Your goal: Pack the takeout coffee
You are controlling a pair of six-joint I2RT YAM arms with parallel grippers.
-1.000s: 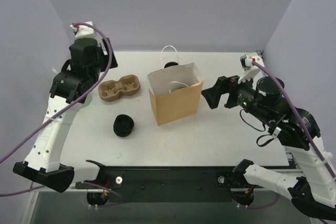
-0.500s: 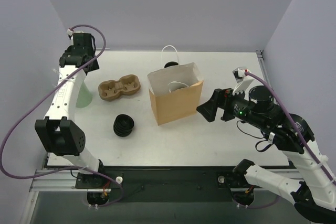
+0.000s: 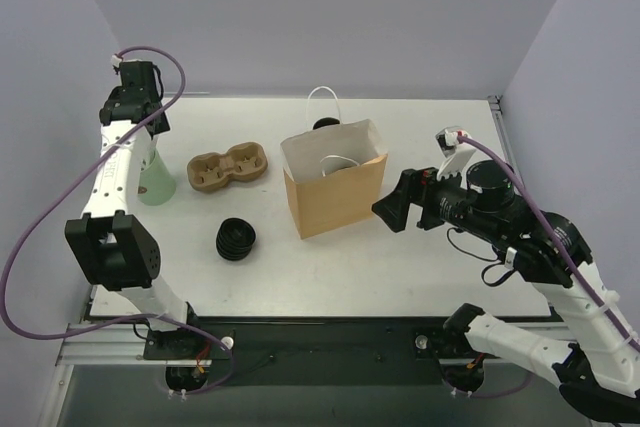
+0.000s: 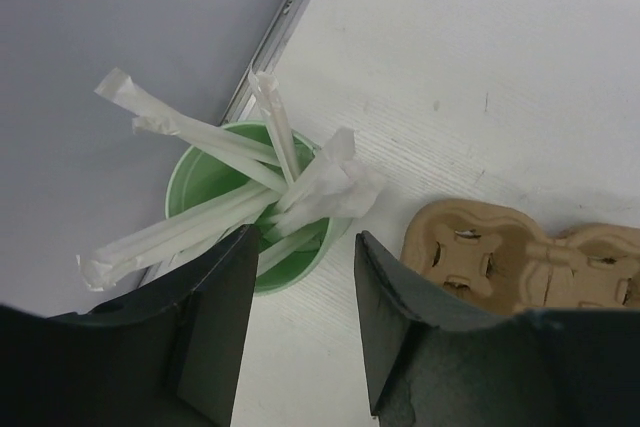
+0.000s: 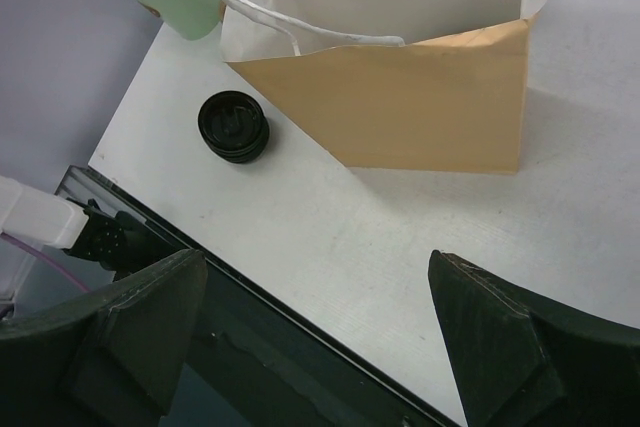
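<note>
The white counter (image 3: 400, 267) carries everything. The brown paper bag (image 3: 335, 202) stands upright at its middle with the mouth open and the white handles loose. It looks ready to take a cup from above.

Your right hand (image 5: 315, 267) hovers just right of the bag's near corner, spread as wide as it goes and holding nothing. From there it could steady the bag wall, though it does not touch it.

Your left hand (image 4: 305, 247) is at the far left, pointing down over the mint-green cup of straws (image 3: 160, 185). Its fingers stand partly apart, with nothing gripped between them. That is right at the straws, so I judge this arm well placed to pick one.

The pulp cup carrier (image 3: 228, 168) lies left of the bag, both wells empty. The squat ribbed black stack (image 3: 236, 239) sits nearer, left of the bag's near corner.

The takeout coffee (image 3: 325, 124) shows only as a small dark top just beyond the bag's far edge, under the raised handle loop. It is on the counter, not yet packed. The bag hides most of it, so expect to reach over or around the bag.
</note>
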